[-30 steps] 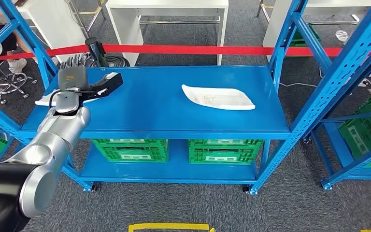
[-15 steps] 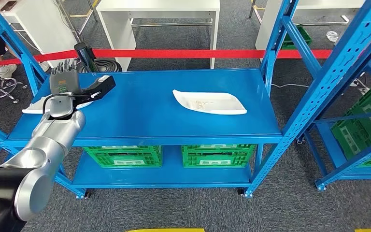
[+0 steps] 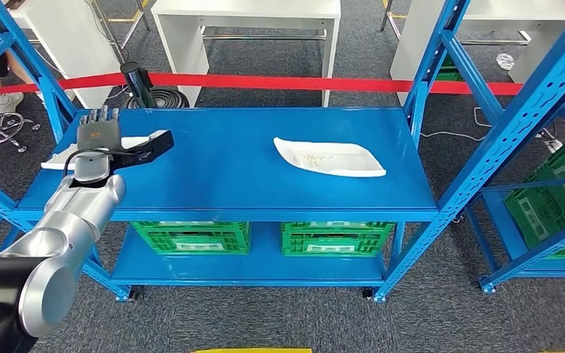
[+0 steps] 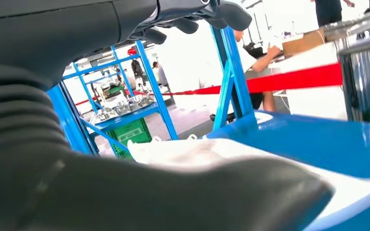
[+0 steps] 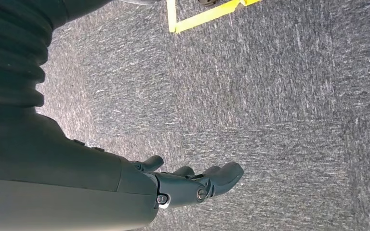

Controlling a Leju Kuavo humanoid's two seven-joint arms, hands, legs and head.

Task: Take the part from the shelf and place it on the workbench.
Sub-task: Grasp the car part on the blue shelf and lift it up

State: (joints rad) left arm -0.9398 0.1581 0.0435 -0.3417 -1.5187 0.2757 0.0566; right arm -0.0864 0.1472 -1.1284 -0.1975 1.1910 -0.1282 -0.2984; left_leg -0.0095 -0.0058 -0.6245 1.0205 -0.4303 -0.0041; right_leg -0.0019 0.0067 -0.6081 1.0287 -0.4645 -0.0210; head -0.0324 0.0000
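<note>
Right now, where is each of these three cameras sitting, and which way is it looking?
Head view: high on the body, looking forward and down at the blue shelf; the silver left arm and left hand reach over a white part.
Left wrist view: behind the left hand, looking low across the shelf top toward red tape.
Right wrist view: on the hanging arm, facing grey carpet; the right hand is open.
Shared: head and left wrist views both show that part.
</note>
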